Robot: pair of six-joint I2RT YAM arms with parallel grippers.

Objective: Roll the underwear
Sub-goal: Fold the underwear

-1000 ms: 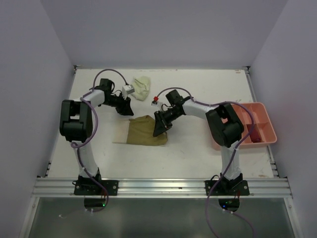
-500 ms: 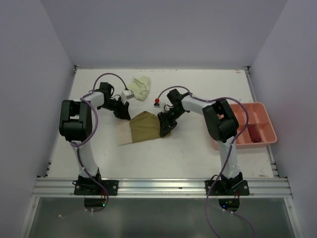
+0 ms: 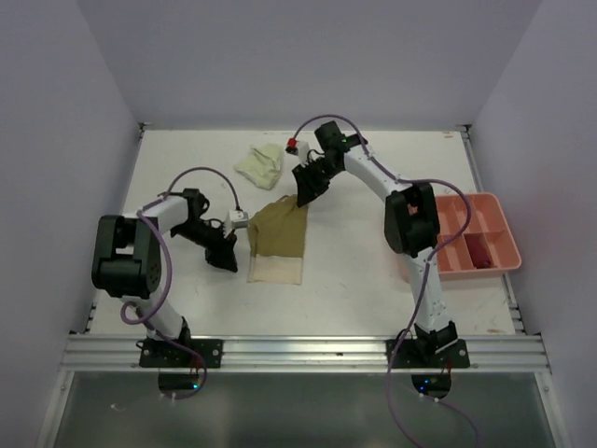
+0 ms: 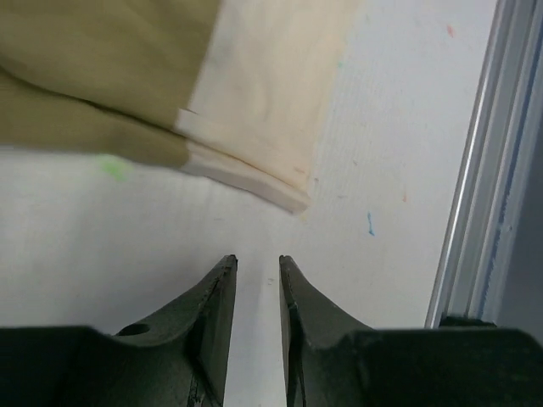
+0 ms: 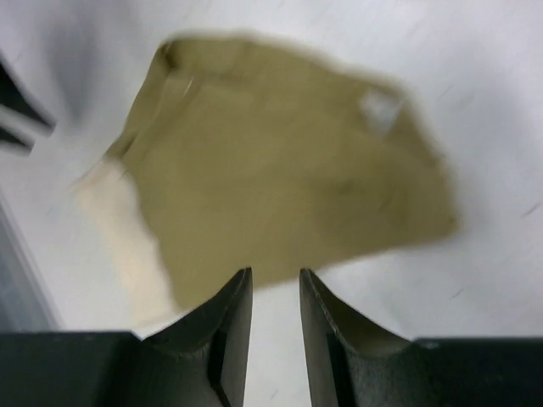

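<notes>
Rolling looks not yet begun: the olive-tan underwear [image 3: 280, 229] lies flat at centre frame on the table [image 3: 354, 280], with the left end effector [image 3: 227, 257] and right end effector [image 3: 304, 191] narrowly spread and empty near it, while a pale yellow-green piece [image 3: 259, 165] waits up-left.

The spread underwear [image 3: 278, 239] is laid between the left gripper [image 3: 227, 259] and the right gripper [image 3: 301, 194], just ahead of each.

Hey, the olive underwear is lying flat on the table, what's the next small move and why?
Probably ease the left gripper forward to the cream near edge of the olive-tan underwear and pinch it to start a roll. The garment lies flat and unrolled, both grippers are empty, jaws slightly apart, and the right gripper hovers over the far end.
</notes>
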